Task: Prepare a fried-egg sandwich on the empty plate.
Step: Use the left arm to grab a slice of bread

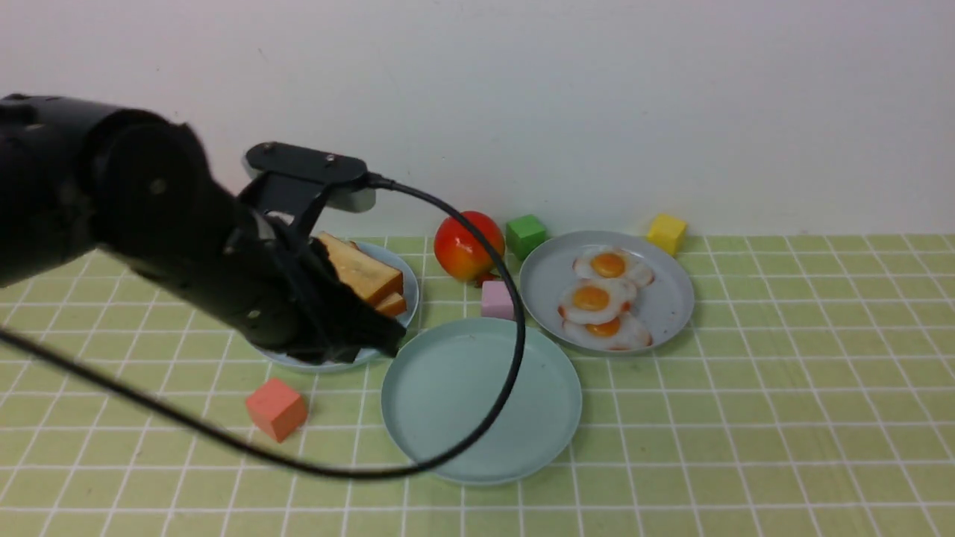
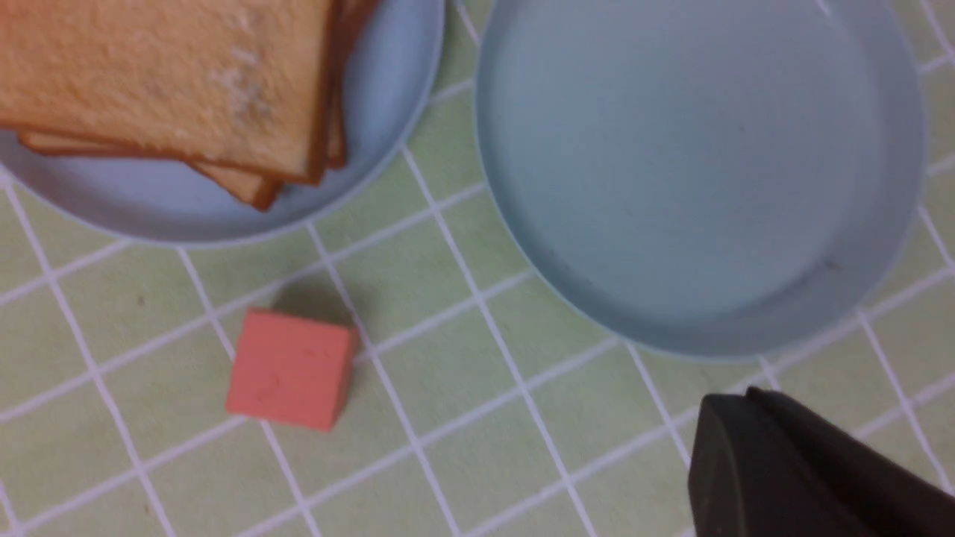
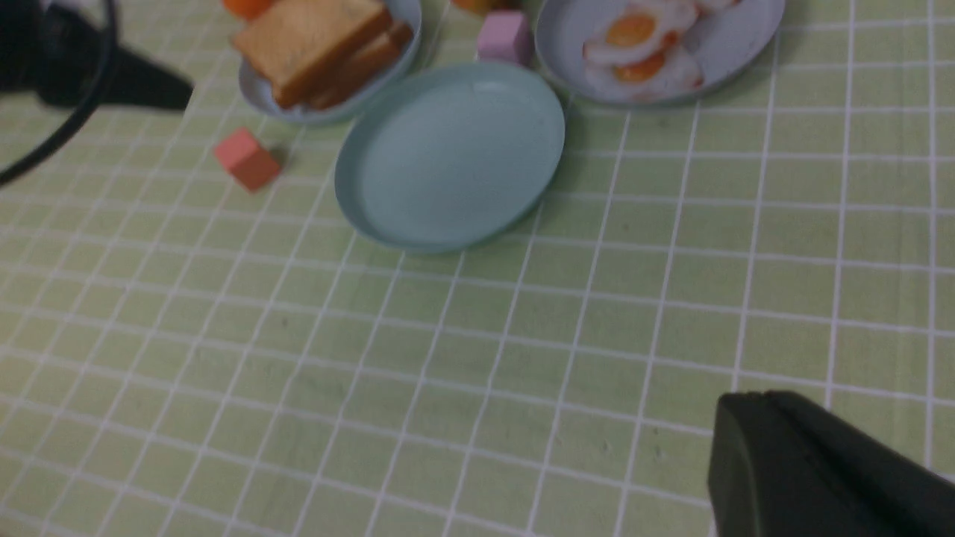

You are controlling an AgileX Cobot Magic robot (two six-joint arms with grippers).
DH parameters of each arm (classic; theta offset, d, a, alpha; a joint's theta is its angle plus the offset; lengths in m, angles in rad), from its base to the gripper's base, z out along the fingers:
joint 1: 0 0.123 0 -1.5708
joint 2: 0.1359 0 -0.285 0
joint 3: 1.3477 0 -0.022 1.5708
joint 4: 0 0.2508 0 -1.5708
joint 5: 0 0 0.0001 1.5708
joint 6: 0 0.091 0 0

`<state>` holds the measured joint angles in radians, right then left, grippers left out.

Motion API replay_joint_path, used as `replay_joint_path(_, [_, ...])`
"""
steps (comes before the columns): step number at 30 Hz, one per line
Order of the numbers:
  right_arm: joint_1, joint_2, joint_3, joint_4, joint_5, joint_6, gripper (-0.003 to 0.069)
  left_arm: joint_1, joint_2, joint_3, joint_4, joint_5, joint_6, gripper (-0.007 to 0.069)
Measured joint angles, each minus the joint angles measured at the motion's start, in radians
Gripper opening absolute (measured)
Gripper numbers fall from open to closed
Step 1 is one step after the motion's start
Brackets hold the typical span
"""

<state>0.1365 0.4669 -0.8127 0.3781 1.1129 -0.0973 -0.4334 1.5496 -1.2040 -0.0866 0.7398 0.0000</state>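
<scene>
None of the three sandwich layers is laid yet. Nearest, the right pincer hangs over bare bench, jaws together and holding nothing, well short of every dish. Farther in, the plate sits empty in the middle, with a red cube near its left side. The left pincer is high above the bench, still short of the blue plate. It too is closed and empty, clear of the toast rather than gripping it. The toast lies stacked on that blue plate. To the right, three eggs overlap on the grey plate. By my reading, everything is left to do: a slice onto the plate, one egg on it, then a second slice on top. The closed jaws will have to part first.
</scene>
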Motion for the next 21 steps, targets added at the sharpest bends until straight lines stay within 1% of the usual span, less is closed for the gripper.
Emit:
replay_joint_path(3, [0.023, 0.046, -0.088, 0.004, 0.048, -0.025, -0.0003, 0.045, 0.149, -0.14, 0.013, 0.014, 0.0, -0.0013])
replay_joint_path(4, [0.025, 0.047, -0.097, 0.004, 0.048, -0.026, -0.0003, 0.047, 0.149, -0.15, 0.015, 0.014, 0.0, -0.0013])
replay_joint_path(5, [0.031, 0.052, -0.121, 0.008, 0.048, -0.034, -0.0003, 0.067, 0.212, -0.214, 0.022, 0.019, 0.0, -0.0013])
replay_joint_path(6, [0.032, 0.052, -0.126, 0.01, 0.048, -0.036, -0.0003, 0.072, 0.238, -0.232, 0.025, 0.021, 0.0, -0.0013])
replay_joint_path(8, [0.033, 0.053, -0.147, 0.018, 0.047, -0.055, -0.0003, 0.096, 0.338, -0.341, 0.062, 0.035, 0.0, -0.0012])
replay_joint_path(9, [0.033, 0.053, -0.148, 0.019, 0.047, -0.058, -0.0003, 0.097, 0.345, -0.348, 0.066, 0.037, 0.0, -0.0011])
replay_joint_path(10, [0.033, 0.053, -0.15, 0.023, 0.048, -0.066, -0.0001, 0.101, 0.399, -0.402, 0.101, 0.048, 0.021, 0.0013])
replay_joint_path(11, [0.033, 0.053, -0.15, 0.023, 0.049, -0.07, -0.0001, 0.101, 0.423, -0.421, 0.115, 0.05, 0.032, 0.0031])
replay_joint_path(13, [0.033, 0.053, -0.15, 0.023, 0.051, -0.076, 0.0001, 0.102, 0.462, -0.456, 0.135, 0.042, 0.061, 0.0097])
replay_joint_path(14, [0.033, 0.053, -0.15, 0.023, 0.051, -0.077, 0.0001, 0.102, 0.465, -0.461, 0.137, 0.04, 0.064, 0.0112])
replay_joint_path(16, [0.033, 0.053, -0.15, 0.023, 0.051, -0.081, 0.0003, 0.102, 0.495, -0.472, 0.138, 0.007, 0.093, 0.0197])
replay_joint_path(17, [0.033, 0.053, -0.15, 0.023, 0.051, -0.081, 0.0002, 0.102, 0.508, -0.475, 0.138, -0.011, 0.107, 0.0257])
replay_joint_path(18, [0.033, 0.053, -0.15, 0.023, 0.051, -0.082, 0.0002, 0.102, 0.513, -0.475, 0.138, -0.015, 0.11, 0.0265])
replay_joint_path(19, [0.033, 0.053, -0.15, 0.023, 0.051, -0.083, 0.0003, 0.102, 0.526, -0.475, 0.145, -0.029, 0.117, 0.0316])
replay_joint_path(20, [0.033, 0.053, -0.15, 0.023, 0.051, -0.084, 0.0004, 0.102, 0.54, -0.475, 0.152, -0.043, 0.125, 0.035])
replay_joint_path(21, [0.033, 0.053, -0.15, 0.024, 0.051, -0.084, 0.0005, 0.102, 0.548, -0.475, 0.158, -0.048, 0.127, 0.0367])
